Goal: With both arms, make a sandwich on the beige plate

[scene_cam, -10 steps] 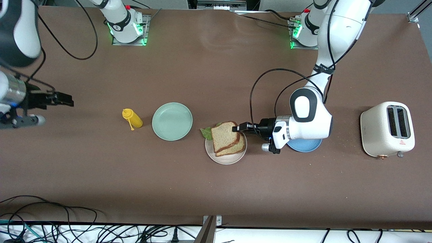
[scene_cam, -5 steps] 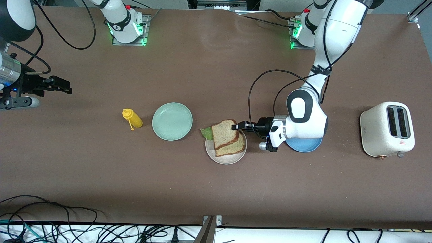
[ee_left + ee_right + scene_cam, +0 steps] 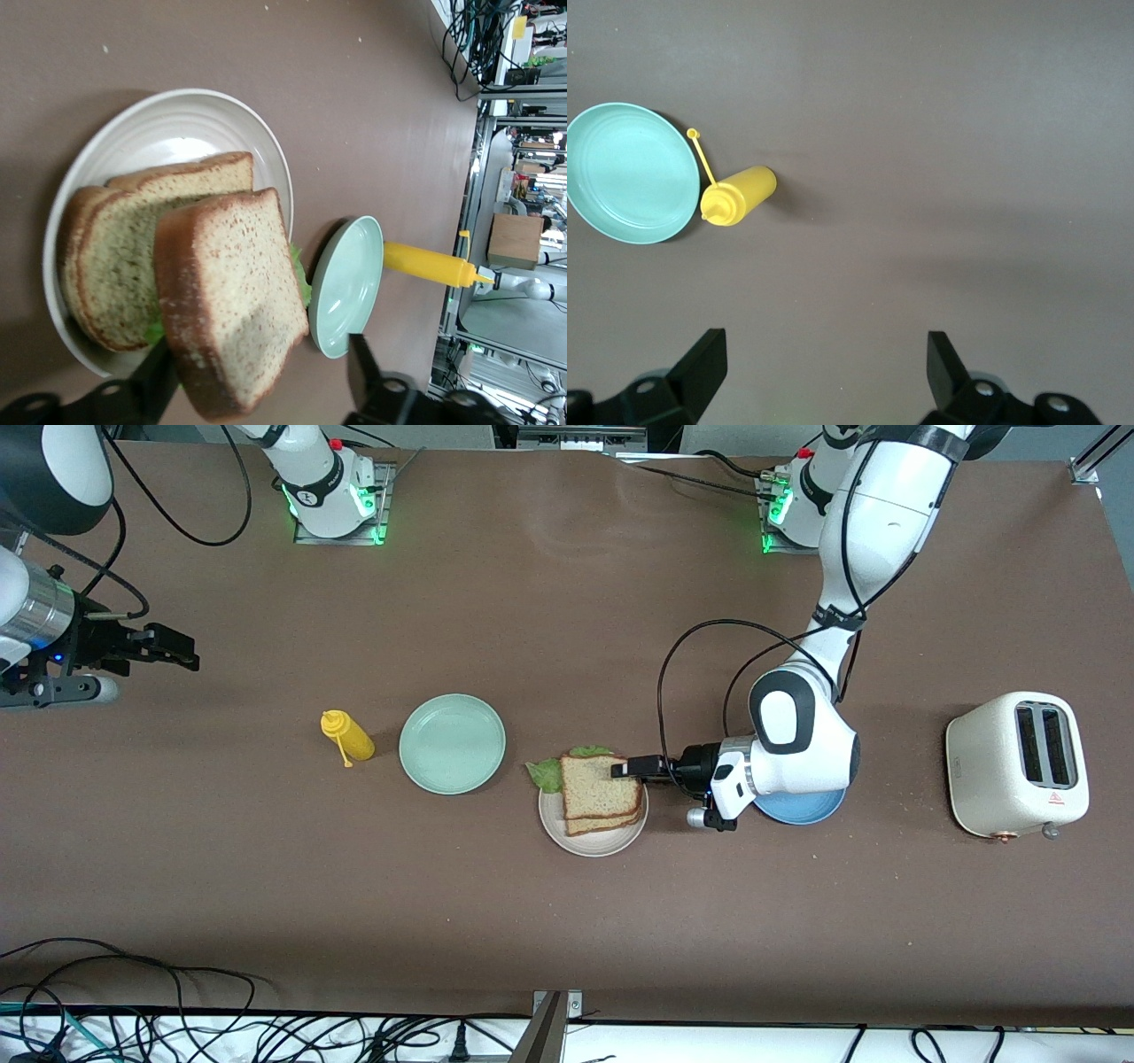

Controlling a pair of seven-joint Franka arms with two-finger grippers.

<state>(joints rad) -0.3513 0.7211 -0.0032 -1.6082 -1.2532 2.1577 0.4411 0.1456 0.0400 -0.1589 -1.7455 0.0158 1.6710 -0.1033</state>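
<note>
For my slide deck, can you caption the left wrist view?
Open left gripper releasing top bread slice onto sandwich on beige plate.

The only sign that shows is a small red triangle mark on the side of the white toaster (image 3: 1016, 764), its detail too small to read; no words, brands or numbers can be read anywhere else.

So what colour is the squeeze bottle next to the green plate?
Yellow; the squeeze bottle shows best in the right wrist view.
</note>
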